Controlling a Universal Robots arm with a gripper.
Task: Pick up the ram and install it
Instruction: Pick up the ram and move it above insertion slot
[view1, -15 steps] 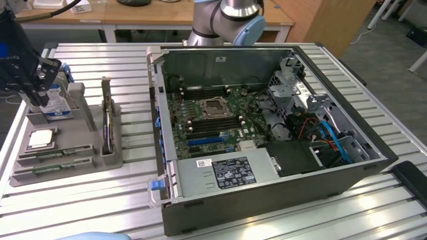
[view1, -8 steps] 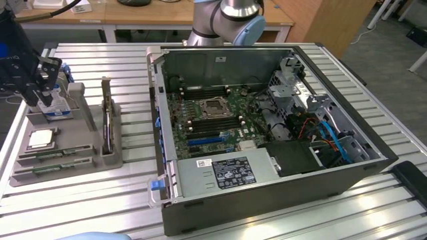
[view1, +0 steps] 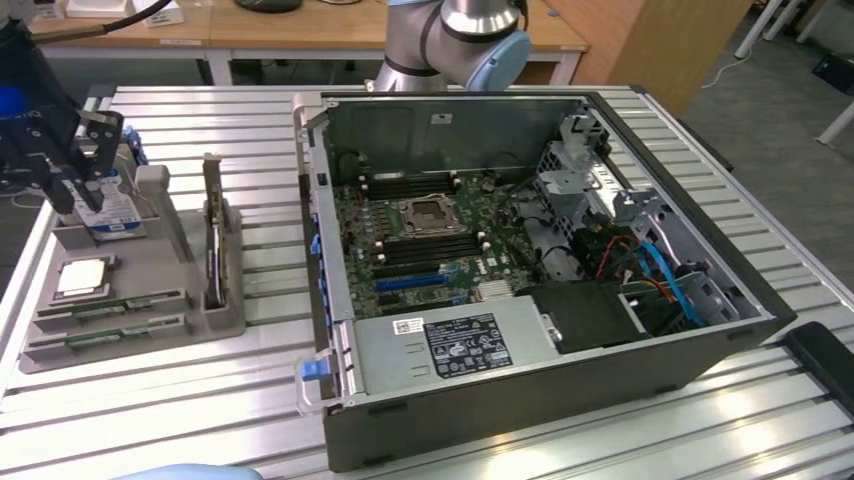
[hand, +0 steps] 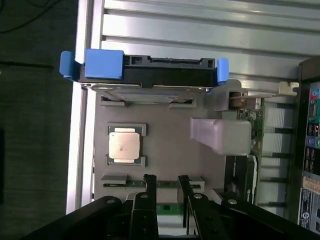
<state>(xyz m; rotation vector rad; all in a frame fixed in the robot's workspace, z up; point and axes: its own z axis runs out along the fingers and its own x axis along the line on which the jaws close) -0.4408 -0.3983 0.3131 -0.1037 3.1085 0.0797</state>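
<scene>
Green ram (view1: 114, 305) lies flat in the grey tray (view1: 167, 275), just past the silver CPU (view1: 83, 275) at the end away from the hard drive (view1: 114, 215). My gripper (view1: 74, 205) hangs over that tray, jaws apart and holding nothing. On the wrist view a strip of ram (hand: 167, 207) shows between the fingers (hand: 149, 185). I cannot read the print on the hard drive's blue-white label or on the power supply sticker (view1: 447, 345).

Spread claw (hand: 166, 179) hangs over the ram (hand: 167, 207) near the CPU chip (hand: 124, 145).
</scene>
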